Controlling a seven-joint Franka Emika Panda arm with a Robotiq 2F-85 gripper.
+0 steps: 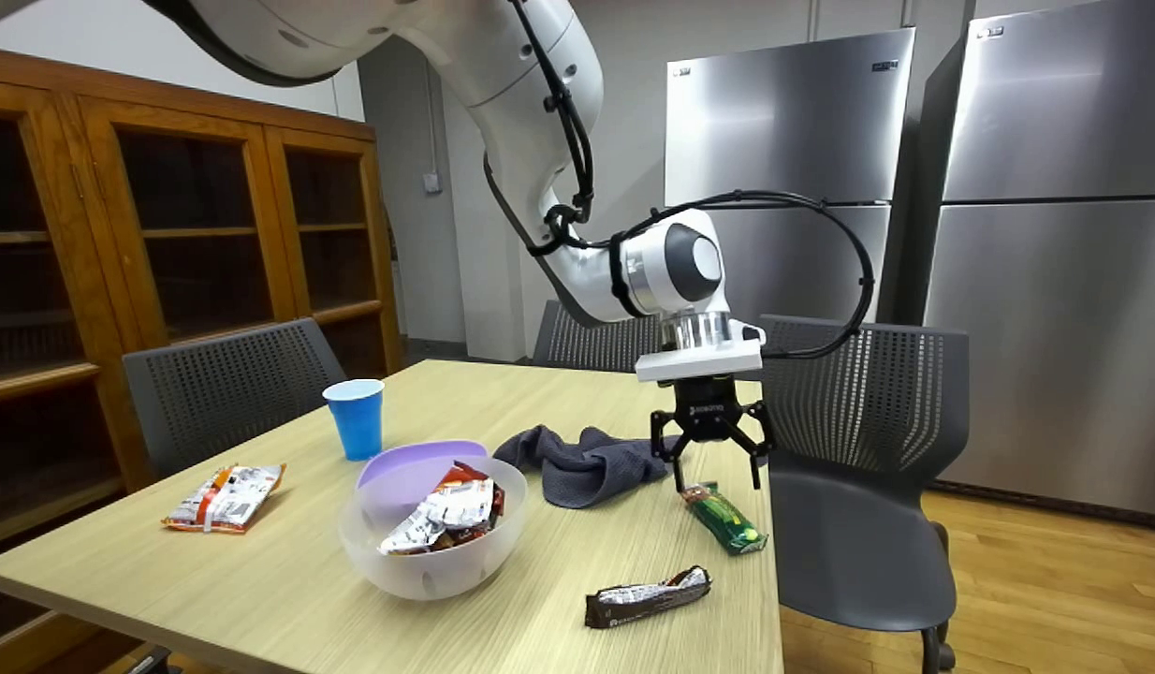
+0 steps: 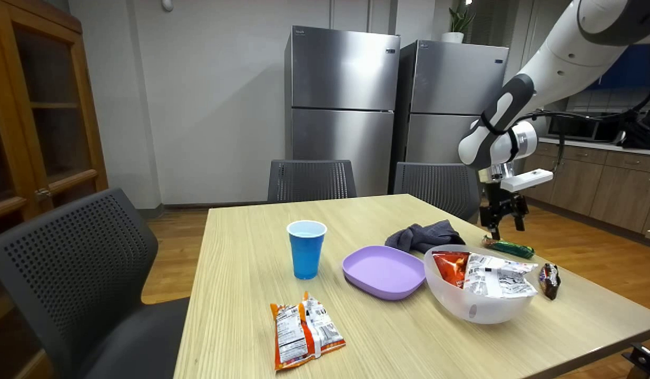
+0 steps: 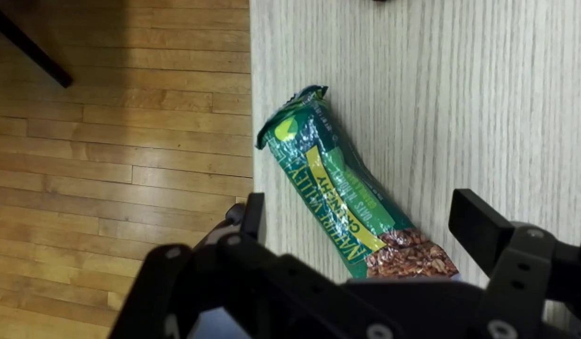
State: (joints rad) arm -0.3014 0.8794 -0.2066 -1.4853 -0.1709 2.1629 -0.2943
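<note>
- A black two-fingered Robotiq gripper (image 1: 717, 480) points down over a pale wood-grain table (image 1: 259, 599), near the edge beside a dark grey chair (image 1: 849, 534). Its fingers are spread wide and hold nothing.
- Below them, flat on the tabletop, lies a green Nature Valley Crunchy granola bar (image 3: 342, 188). In the wrist view it slants from upper left to lower right, its crimped upper end just beside the table's edge.
- The step in hand appears to be lining up with this bar. The fingers close side to side in that view, so they would meet it at a slant; turning the wrist to set them square to its long sides should give a firmer hold.
- The finger at the left of the wrist view overlaps the table's edge, with wooden floor (image 3: 130, 197) beyond. Shifting inward should lower the risk of catching the rim.
- Height above the bar is hard to judge. A slow, straight descent over its middle and a light squeeze would suit, as the contents may crumble.
- In an exterior view, a brown-wrapped snack bar (image 1: 648, 599) and a crumpled dark grey cloth (image 1: 587, 465) lie nearby, seemingly out of the way.
</note>
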